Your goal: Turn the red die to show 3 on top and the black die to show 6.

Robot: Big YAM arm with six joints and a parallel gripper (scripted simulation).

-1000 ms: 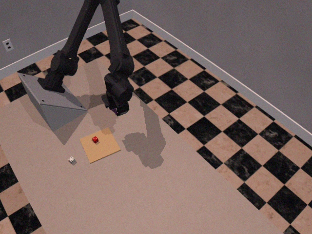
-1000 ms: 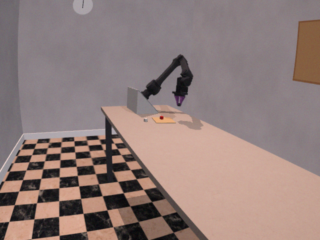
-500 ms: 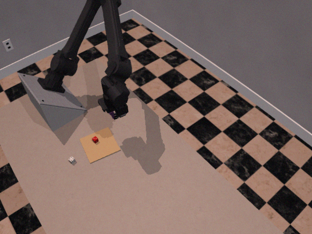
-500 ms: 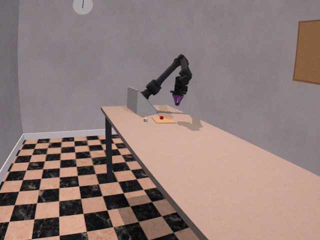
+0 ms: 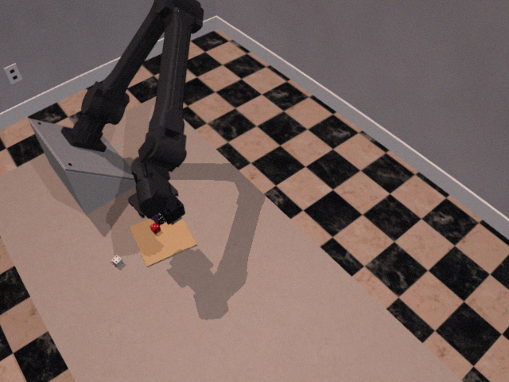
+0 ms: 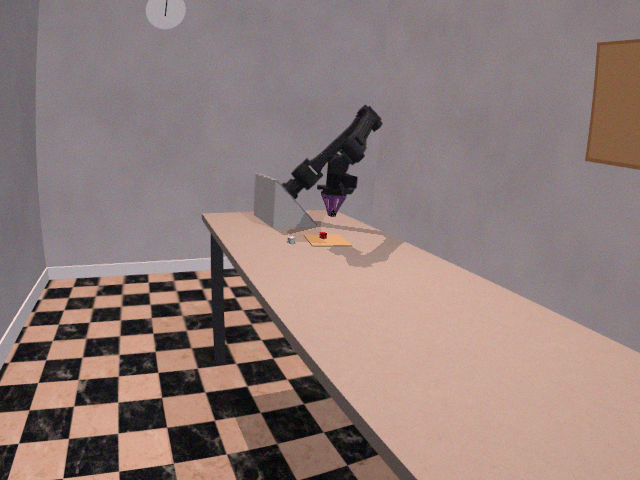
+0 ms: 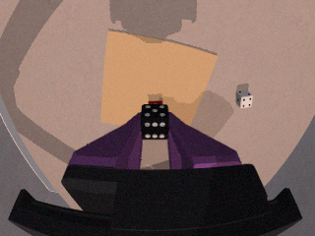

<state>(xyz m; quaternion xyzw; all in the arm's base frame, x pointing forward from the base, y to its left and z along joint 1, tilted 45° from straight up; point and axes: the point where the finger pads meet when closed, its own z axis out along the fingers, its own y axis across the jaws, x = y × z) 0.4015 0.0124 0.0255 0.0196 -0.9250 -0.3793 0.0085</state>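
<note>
The gripper (image 5: 161, 220) (image 6: 332, 212) (image 7: 155, 119) holds the black die (image 5: 161, 219) (image 6: 332, 212) (image 7: 155, 121) between its purple fingers, raised above the tabletop (image 5: 287, 308) (image 6: 439, 330) (image 7: 276, 54). In the wrist view, one face of the black die shows two rows of three white pips, and the face adjoining it on the far side shows pips too. The red die (image 5: 154, 228) (image 6: 323, 235) (image 7: 156, 102) rests on the orange mat (image 5: 176, 242) (image 6: 330, 242) (image 7: 143, 64), mostly hidden behind the black die in the wrist view; its top number is too small to tell. The mat lies flat. Off the mat, the white die (image 5: 116, 260) (image 6: 291, 239) (image 7: 244, 99) sits on the tabletop, apart from the others, with four pips on its upper face.

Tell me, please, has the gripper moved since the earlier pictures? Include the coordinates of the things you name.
Yes: in the top view, the gripper (image 5: 159, 218) (image 6: 332, 212) (image 7: 155, 119) has shifted toward the orange mat (image 5: 180, 238) (image 6: 336, 242) (image 7: 143, 69), now overlapping its edge.
</note>
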